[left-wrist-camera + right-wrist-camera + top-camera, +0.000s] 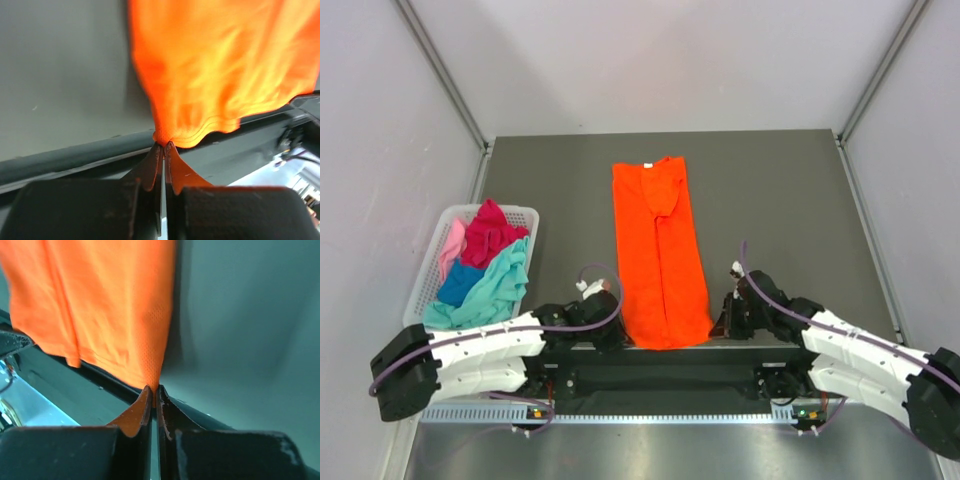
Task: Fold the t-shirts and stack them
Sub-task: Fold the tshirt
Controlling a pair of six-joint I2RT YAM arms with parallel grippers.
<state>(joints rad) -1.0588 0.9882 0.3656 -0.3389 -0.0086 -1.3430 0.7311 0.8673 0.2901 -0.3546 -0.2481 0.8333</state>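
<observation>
An orange t-shirt [660, 250] lies folded into a long narrow strip down the middle of the grey table, its hem at the near edge. My left gripper [616, 318] is shut on the hem's near-left corner; in the left wrist view the orange t-shirt [220, 65] bunches into the left gripper [164, 145]. My right gripper [722, 320] is shut on the near-right corner, where the orange t-shirt [100, 305] runs into the right gripper [153, 389]. More t-shirts, magenta [488, 235], pale pink [451, 245] and teal [490, 290], are heaped in the basket.
A white lattice basket [432, 262] stands at the table's left edge. The dark table [780, 200] is bounded by grey walls at the back and sides. The arms' base rail [660, 362] runs along the near edge below the shirt's hem.
</observation>
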